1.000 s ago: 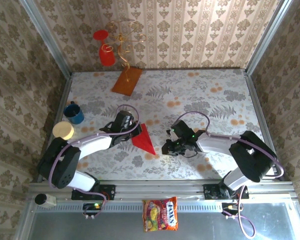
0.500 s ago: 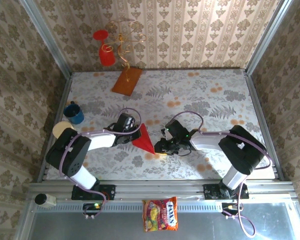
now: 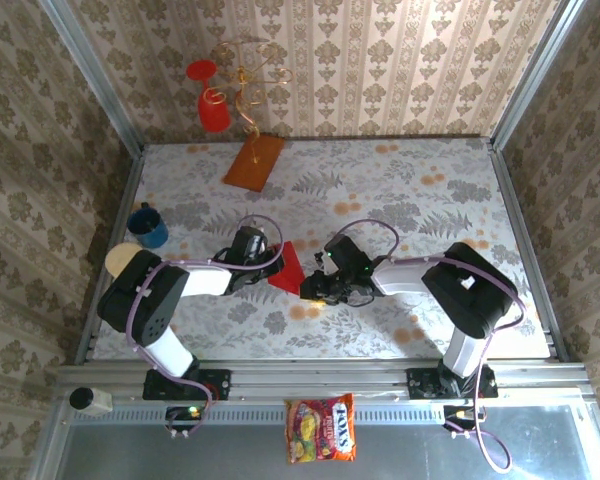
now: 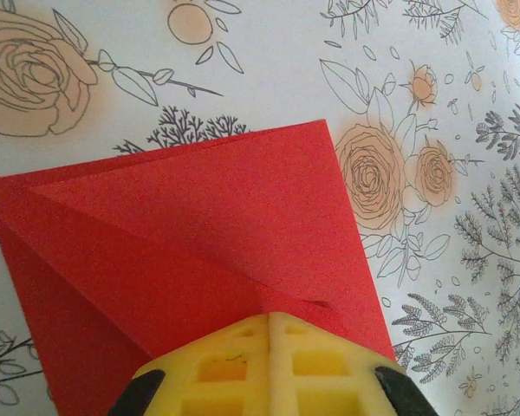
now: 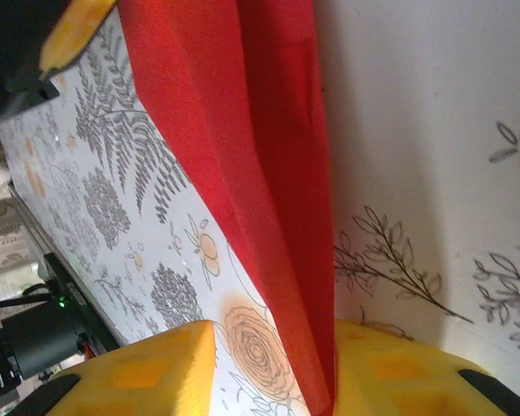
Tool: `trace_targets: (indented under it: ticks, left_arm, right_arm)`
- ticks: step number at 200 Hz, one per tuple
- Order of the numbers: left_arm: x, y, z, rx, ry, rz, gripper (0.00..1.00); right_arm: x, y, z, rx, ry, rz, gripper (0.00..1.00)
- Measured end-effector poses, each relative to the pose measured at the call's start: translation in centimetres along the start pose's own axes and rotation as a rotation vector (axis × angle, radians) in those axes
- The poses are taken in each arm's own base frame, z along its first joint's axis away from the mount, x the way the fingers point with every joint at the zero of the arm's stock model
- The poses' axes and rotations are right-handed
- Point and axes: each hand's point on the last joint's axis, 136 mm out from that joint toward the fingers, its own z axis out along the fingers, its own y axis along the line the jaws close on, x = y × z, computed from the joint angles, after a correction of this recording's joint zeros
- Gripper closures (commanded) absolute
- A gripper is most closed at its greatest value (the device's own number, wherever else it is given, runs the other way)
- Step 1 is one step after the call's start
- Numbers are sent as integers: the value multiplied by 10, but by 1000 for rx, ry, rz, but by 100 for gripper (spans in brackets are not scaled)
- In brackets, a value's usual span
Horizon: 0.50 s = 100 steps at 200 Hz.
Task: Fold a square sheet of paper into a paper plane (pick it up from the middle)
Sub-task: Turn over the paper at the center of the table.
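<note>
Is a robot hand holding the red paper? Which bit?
The left gripper is pinched shut on the edge of the red folded paper nearest it. The right gripper stands open around its opposite end, not clamping.

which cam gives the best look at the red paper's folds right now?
Left wrist: the folded red paper lies face-on, layers and creases clear, near edge at the left gripper. Top external: a small red patch between the two wrists. Right wrist: a steep red strip running into the right gripper.
</note>
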Motion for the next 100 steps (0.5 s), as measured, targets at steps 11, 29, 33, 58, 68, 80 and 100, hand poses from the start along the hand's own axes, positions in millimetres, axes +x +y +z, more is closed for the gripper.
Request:
trace_targets:
  ticks: [11, 29, 33, 58, 68, 80, 100]
  left_arm:
    - [0, 0, 0, 2, -2, 0, 100]
    - [0, 1, 0, 7, -3, -2, 100]
    - [0, 1, 0, 9, -3, -3, 100]
    - [0, 1, 0, 11, -1, -3, 100]
    - [0, 0, 0, 11, -1, -3, 100]
    - [0, 1, 0, 11, -1, -3, 100]
    - [0, 1, 0, 11, -1, -3, 100]
  right_arm:
    - [-4, 1, 0, -9, -10, 3, 63]
    - [-9, 1, 0, -20, -26, 10, 63]
    - [-10, 1, -1, -21, -28, 15, 63]
    - [-17, -1, -1, -26, -43, 32, 64]
    - [-19, -1, -2, -30, -50, 35, 64]
    - [-22, -3, -1, -34, -56, 44, 65]
    - [-24, -4, 1, -51, -49, 63, 67]
